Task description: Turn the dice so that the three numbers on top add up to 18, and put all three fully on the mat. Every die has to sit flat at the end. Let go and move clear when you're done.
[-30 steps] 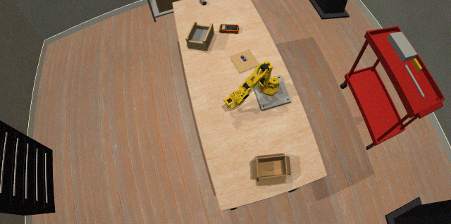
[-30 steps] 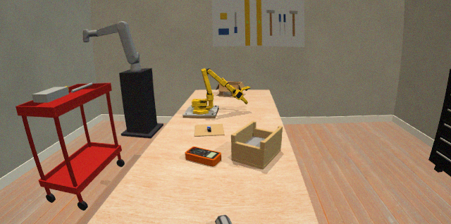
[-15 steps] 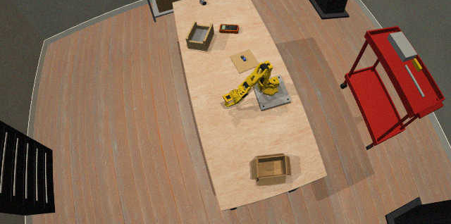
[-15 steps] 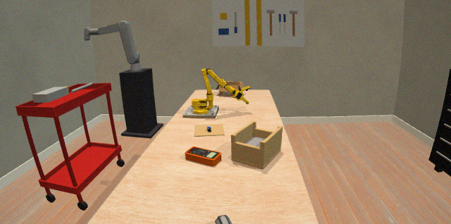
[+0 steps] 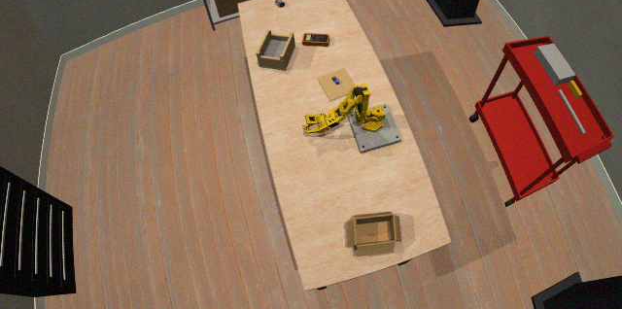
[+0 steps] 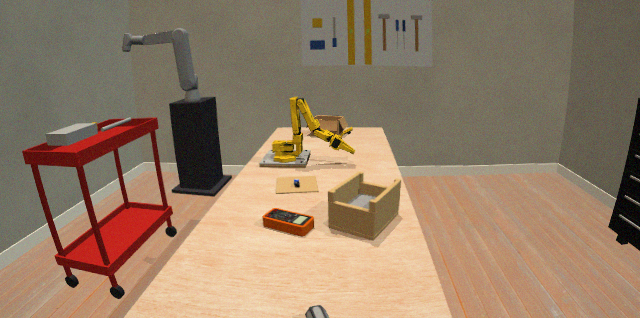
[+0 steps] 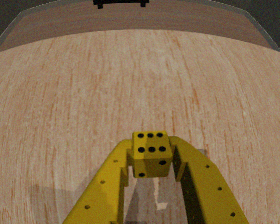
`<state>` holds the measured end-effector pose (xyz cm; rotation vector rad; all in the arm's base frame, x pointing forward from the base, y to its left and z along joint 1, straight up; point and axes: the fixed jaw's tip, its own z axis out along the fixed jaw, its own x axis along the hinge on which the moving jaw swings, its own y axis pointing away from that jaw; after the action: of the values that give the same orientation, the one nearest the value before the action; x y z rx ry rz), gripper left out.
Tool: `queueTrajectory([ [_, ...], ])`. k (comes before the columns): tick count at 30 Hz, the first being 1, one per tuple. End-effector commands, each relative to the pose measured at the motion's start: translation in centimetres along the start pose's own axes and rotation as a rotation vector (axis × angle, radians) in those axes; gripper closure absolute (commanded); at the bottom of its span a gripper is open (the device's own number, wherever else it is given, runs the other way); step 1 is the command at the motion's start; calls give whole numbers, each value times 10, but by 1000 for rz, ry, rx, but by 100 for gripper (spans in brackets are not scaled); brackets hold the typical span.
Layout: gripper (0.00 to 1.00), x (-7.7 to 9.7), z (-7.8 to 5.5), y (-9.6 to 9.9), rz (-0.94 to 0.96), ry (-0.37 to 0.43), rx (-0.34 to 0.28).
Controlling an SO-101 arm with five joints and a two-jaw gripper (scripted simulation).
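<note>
My gripper (image 5: 305, 125) (image 6: 353, 141) (image 7: 151, 151) is shut on a yellow die (image 7: 151, 155), held between the fingertips above the table, to the left of the arm's base in the top view and off the mat. In the wrist view its six-pip face shows above a two-pip face. The tan mat (image 5: 328, 92) (image 6: 282, 189) lies beside the base. On it a blue die (image 5: 336, 82) (image 6: 296, 181) and a dark die (image 5: 334, 78) (image 6: 297, 185) appear close together. Their pips are too small to read, and I cannot tell whether they touch.
An open wooden box (image 5: 276, 59) (image 6: 350, 219) and an orange multimeter (image 5: 316, 40) (image 6: 288, 222) stand beyond the mat from the arm. A small grey object (image 5: 280, 3) (image 6: 317, 312) lies near that table end. A cardboard box (image 5: 374, 247) stands near the opposite end.
</note>
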<state>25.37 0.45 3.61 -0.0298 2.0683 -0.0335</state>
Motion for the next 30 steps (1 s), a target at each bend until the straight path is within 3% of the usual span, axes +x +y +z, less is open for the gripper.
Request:
queueTrajectory([
  [1, 100, 2, -1, -19, 61, -69, 69],
  [6, 100, 2, -3, -28, 82, -94, 101],
  [30, 100, 5, -6, -31, 109, -86, 114],
])
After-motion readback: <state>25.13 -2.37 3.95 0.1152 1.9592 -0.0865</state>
